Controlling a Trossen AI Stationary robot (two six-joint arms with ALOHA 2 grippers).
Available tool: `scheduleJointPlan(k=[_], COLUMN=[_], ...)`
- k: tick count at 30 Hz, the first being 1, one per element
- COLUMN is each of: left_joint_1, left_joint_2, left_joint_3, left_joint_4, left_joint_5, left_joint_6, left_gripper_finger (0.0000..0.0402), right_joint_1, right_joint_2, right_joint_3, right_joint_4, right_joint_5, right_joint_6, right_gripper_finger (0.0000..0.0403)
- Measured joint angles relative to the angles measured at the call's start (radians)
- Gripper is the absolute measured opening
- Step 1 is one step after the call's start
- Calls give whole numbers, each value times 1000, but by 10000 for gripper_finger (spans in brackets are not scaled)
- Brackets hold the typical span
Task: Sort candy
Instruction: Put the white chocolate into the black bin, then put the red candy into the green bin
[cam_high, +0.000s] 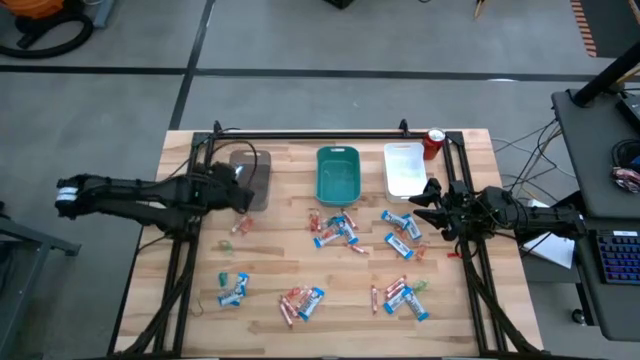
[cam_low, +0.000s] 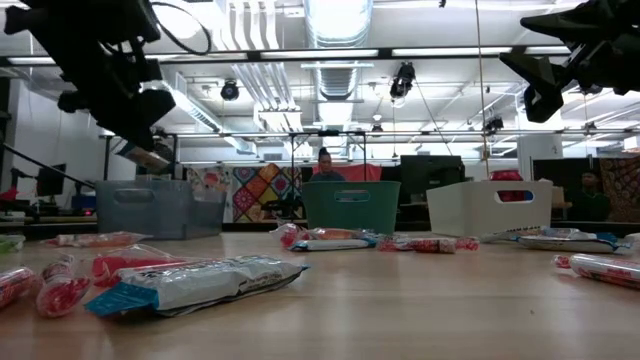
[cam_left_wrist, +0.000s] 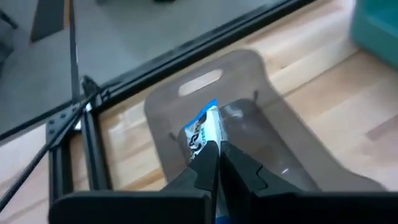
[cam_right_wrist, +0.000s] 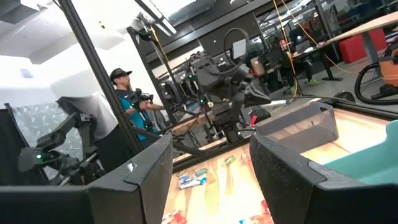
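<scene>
Many small wrapped candies (cam_high: 340, 232) lie scattered over the wooden table, blue-and-white bars, red sticks and green pieces. My left gripper (cam_high: 240, 192) hovers over the grey tray (cam_high: 255, 175) at the far left and is shut on one blue-and-white candy bar (cam_left_wrist: 205, 127). In the low view the left gripper (cam_low: 150, 152) hangs well above the tray (cam_low: 160, 208). My right gripper (cam_high: 428, 205) is open and raised above the table near the white tray (cam_high: 404, 166), touching nothing; its fingers stand wide apart in the right wrist view (cam_right_wrist: 211, 165). My left gripper pinches the blue-and-white candy bar between its two fingers at the wrapper's near end (cam_left_wrist: 210, 146). The rest of the wrapper sticks out past the fingertips. The bar is lifted clear, above the inside of the grey tray (cam_left_wrist: 249, 124).
A teal tray (cam_high: 338, 172) and the white tray stand side by side along the far edge, with a red can (cam_high: 434, 142) at the far right corner. A black frame rail (cam_high: 310, 132) runs along the far edge. A person (cam_low: 324, 165) shows in the room behind.
</scene>
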Motion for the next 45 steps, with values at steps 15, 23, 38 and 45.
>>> scheduleJointPlan(k=[15,23,38,45], left_joint_1=[0,-142,-319,-330], left_joint_2=[-49,-128,-106,-94], left_joint_3=[88,68,-53,-77], left_joint_4=[115,468,652,670], left_joint_5=[101,283,441,435], left_joint_6=[261,556,494,501], left_gripper_finger=[61,64,64,64], right_joint_1=[0,0,0,22], right_joint_2=[0,1,355,668], right_joint_3=[0,0,199,442], right_joint_4=[0,0,-230,-517], right_joint_5=[6,118,187,187], right_joint_6=[79,264,405,416], right_gripper_finger=[205,205,205,205])
